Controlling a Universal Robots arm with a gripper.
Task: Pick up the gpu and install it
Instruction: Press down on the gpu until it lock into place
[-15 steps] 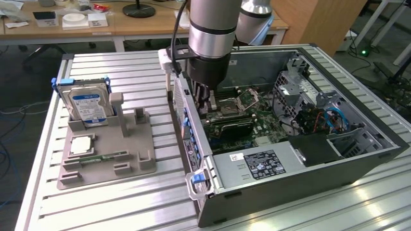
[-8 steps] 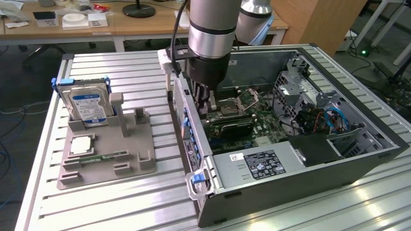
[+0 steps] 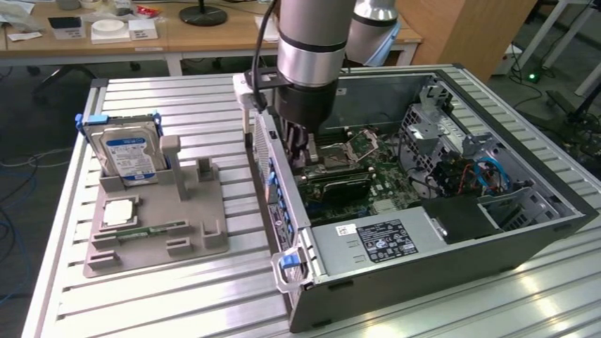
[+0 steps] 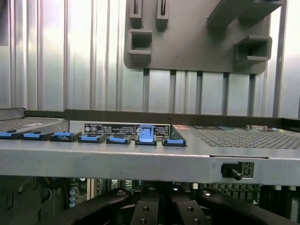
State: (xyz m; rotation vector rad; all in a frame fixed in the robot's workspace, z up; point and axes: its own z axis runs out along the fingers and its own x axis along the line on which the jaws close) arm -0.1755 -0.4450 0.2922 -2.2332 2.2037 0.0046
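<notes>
The open computer case lies on its side on the slatted table. My gripper reaches straight down into it, just inside the rear wall, over the motherboard. Its fingers are shut. The gpu is a dark flat card standing on edge on the motherboard, directly under the fingertips, which meet the end of its top edge nearest the rear wall. In the wrist view the dark fingers press close together behind the case's grey rear wall; the gpu is hidden there.
A grey parts holder lies at the exterior view's left with a silver hard drive, a square chip and a green memory stick. The power supply and drive cage crowd the case. Blue slot latches line the rear wall.
</notes>
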